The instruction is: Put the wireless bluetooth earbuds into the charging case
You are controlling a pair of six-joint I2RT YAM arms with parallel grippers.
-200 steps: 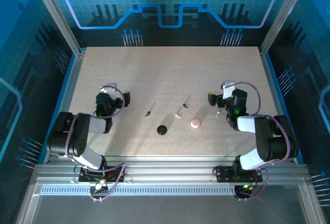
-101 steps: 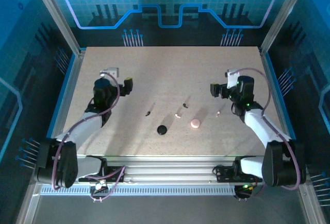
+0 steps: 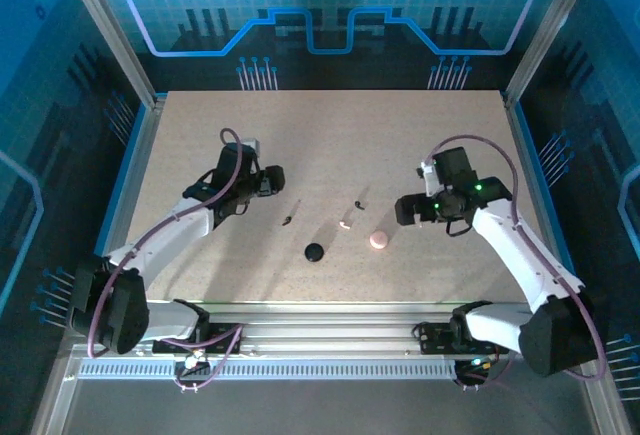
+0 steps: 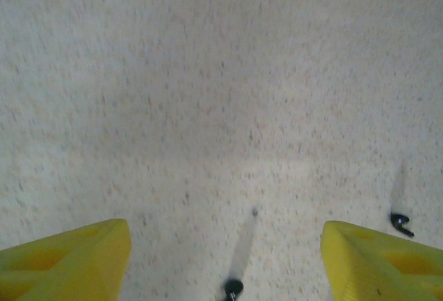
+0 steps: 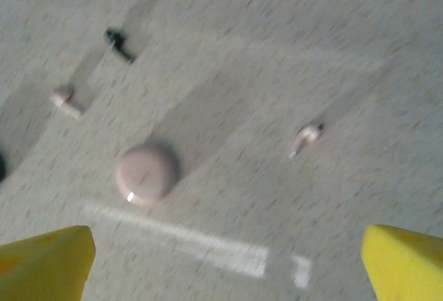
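Places the pale pink case body (image 3: pixel 379 240) toward the near middle of the speckled table (image 3: pixel 330 135), standing free; sets the black disc cap (image 3: pixel 314 252) to its left and slightly nearer the arm bases, well apart from it; scatters the earbuds around it: a whitish one (image 3: pixel 345 224) just up-left of the body, a dark one (image 3: pixel 359 203) beyond that, another dark one (image 3: pixel 287 220) farther left past the cap, and, in the right wrist view, a second pale one (image 5: pixel 305 135) to the body's right. Hangs the right gripper (image 3: pixel 401 212) just right of the body, yellow fingers (image 5: pixel 48 263) spread wide with an empty gap; keeps the left gripper (image 3: pixel 272 180) well left of the body and farther back, fingers (image 4: pixel 69 259) likewise apart and empty, a dark earbud (image 4: pixel 232 288) seen on the table in the gap. Leaves broad bare tabletop behind the body up to the far edge, and free margins toward both side rails (image 3: pixel 128 175).
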